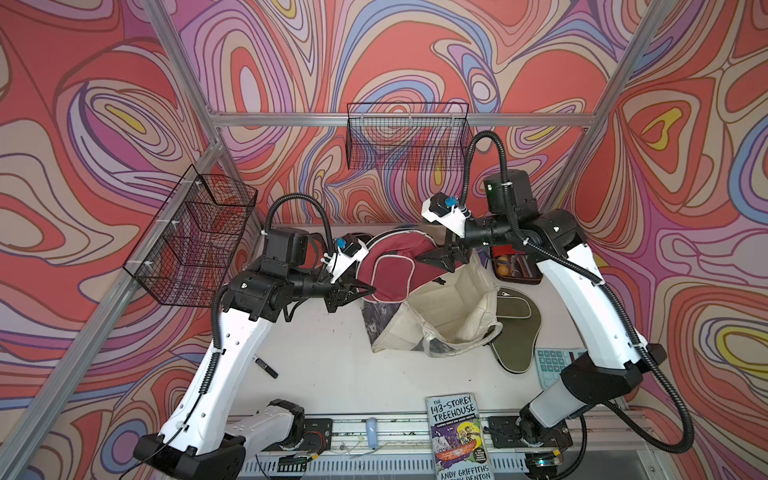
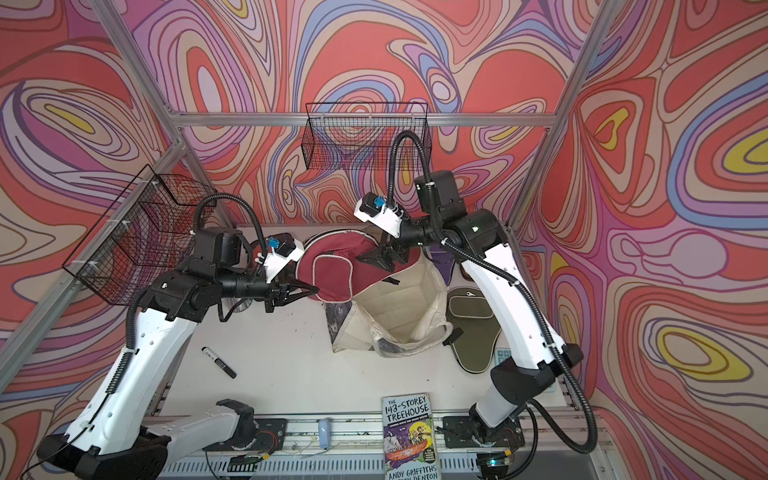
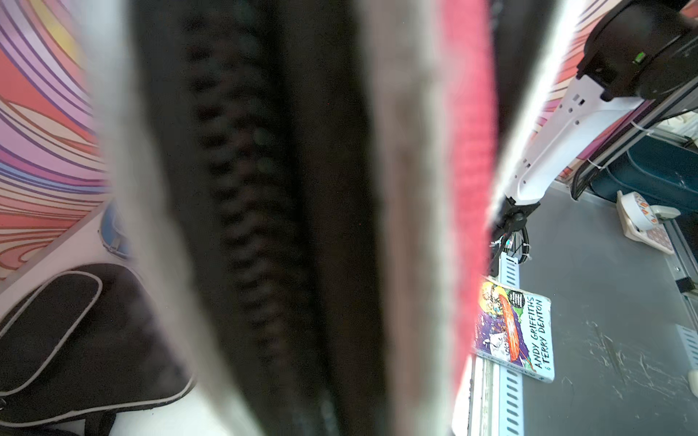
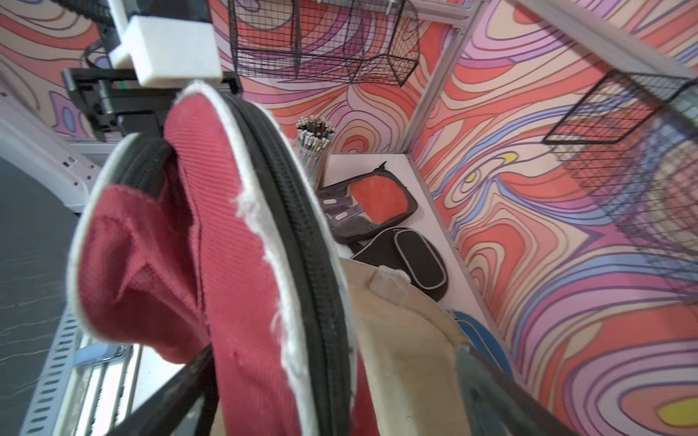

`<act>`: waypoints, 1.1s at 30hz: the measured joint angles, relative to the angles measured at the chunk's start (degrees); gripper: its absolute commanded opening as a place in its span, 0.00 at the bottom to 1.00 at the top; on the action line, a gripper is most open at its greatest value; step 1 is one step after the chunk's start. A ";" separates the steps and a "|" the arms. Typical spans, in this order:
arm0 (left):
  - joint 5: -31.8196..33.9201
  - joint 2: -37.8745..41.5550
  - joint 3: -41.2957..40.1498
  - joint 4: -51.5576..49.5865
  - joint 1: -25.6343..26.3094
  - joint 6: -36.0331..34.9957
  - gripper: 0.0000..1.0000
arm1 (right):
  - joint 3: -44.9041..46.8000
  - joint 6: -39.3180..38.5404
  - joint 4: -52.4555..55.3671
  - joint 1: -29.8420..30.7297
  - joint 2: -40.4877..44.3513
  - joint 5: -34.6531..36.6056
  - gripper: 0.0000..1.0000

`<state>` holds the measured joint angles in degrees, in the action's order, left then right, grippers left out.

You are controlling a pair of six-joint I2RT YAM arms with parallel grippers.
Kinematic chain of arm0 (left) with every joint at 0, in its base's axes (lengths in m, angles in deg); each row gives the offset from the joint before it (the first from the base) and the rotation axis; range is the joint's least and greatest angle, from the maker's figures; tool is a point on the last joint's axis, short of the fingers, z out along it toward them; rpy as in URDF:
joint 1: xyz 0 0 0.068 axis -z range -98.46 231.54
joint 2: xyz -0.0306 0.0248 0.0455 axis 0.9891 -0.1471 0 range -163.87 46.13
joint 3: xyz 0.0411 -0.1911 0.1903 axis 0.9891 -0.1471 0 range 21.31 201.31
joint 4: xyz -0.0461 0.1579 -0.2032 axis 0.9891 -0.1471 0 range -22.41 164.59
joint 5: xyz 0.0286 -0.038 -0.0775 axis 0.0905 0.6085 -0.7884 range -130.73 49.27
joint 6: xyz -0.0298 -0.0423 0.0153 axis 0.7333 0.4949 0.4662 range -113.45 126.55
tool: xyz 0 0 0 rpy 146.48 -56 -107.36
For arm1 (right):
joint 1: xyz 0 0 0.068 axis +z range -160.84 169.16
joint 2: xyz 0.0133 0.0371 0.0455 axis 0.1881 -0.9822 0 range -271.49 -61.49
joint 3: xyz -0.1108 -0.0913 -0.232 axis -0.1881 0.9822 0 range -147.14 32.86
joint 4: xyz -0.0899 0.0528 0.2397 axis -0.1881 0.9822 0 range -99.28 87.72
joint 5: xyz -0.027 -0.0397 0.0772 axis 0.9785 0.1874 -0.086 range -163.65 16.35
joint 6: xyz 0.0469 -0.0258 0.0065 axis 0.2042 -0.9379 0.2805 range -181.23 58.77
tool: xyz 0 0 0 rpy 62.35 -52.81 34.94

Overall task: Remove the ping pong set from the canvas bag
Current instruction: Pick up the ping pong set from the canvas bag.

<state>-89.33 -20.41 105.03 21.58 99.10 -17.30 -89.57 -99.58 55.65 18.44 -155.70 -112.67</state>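
Observation:
A maroon paddle cover of the ping pong set hangs over the far left rim of the cream canvas bag. My left gripper is shut on the cover's left edge, and its black zip fills the left wrist view. My right gripper stands open astride the cover's far edge. An olive cover lies right of the bag. A case with orange balls, a black cover, a red-paddle case and a blue cover lie behind.
A paperback book lies at the front edge. A pale blue calculator is by the right arm and a black marker by the left arm. Wire baskets hang on the walls. A cup of pencils stands on the left side of the table.

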 measured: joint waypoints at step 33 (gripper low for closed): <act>20.44 20.31 -20.79 33.35 -0.68 18.49 1.00 | 22.25 46.27 -48.28 -4.50 8.76 -15.28 0.00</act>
<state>-68.89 -0.10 84.25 54.93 98.42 1.19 -67.32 -53.31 7.36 13.94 -146.94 -127.95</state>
